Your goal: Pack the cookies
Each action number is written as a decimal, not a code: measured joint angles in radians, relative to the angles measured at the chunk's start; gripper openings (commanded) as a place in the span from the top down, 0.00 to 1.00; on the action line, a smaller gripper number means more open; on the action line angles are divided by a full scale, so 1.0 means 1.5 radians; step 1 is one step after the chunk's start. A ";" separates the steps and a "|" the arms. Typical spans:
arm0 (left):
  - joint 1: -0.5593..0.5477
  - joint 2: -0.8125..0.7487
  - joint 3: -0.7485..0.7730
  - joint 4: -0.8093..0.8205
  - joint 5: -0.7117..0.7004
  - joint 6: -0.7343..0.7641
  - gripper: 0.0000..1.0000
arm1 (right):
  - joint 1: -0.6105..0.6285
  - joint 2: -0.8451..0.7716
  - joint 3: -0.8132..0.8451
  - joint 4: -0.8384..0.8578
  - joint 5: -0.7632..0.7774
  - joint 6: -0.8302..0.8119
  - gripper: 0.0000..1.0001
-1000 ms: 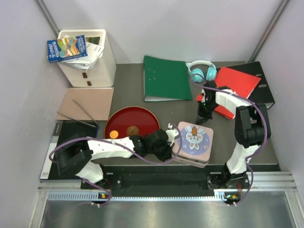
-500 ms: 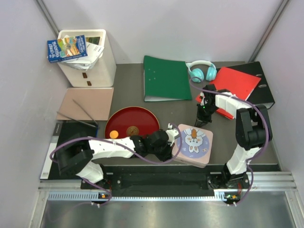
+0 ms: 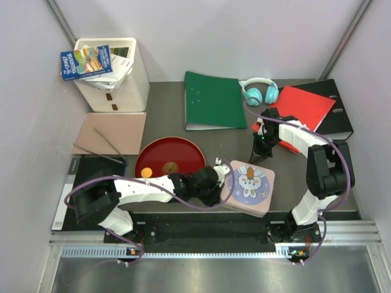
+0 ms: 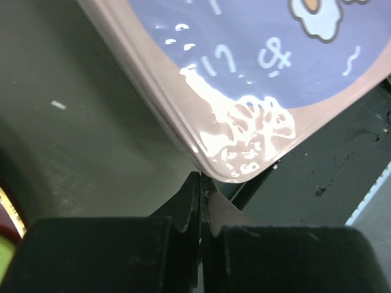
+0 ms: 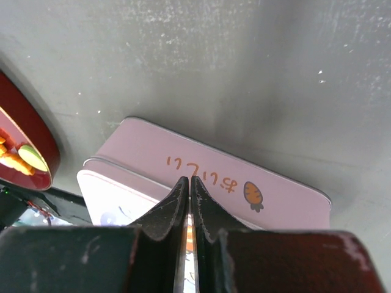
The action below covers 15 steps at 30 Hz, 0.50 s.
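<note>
A pink square tin [image 3: 249, 185] with a rabbit lid lies closed at the front middle. A red round tray [image 3: 169, 157] left of it holds cookies: a brown one [image 3: 170, 166] and an orange one [image 3: 145, 173]. My left gripper [image 3: 219, 187] is shut and empty, its tips [image 4: 200, 178] against the near-left corner of the tin [image 4: 244, 61]. My right gripper [image 3: 261, 154] is shut and empty, its tips [image 5: 188, 180] just over the far side wall of the tin [image 5: 256, 183]. The right wrist view shows a green cookie [image 5: 32, 157] on the tray [image 5: 36, 131].
A green folder [image 3: 214, 101], teal headphones [image 3: 259, 91], a red folder [image 3: 305, 107] and a black binder [image 3: 333, 107] lie at the back. A white bin [image 3: 116, 76] with books stands back left, with a tan board [image 3: 113, 133] in front of it.
The tin has shifted slightly toward the front. The right arm's elbow has swung out to the right; both grippers stay shut beside the tin.
</note>
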 measured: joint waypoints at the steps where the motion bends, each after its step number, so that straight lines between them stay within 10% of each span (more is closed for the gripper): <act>1: 0.000 0.000 0.005 -0.010 -0.007 -0.004 0.96 | 0.000 -0.004 0.000 -0.001 0.000 0.000 0.89; 15: 0.001 -0.002 0.013 -0.163 -0.122 -0.076 0.82 | 0.003 -0.167 0.050 0.032 0.051 0.077 0.79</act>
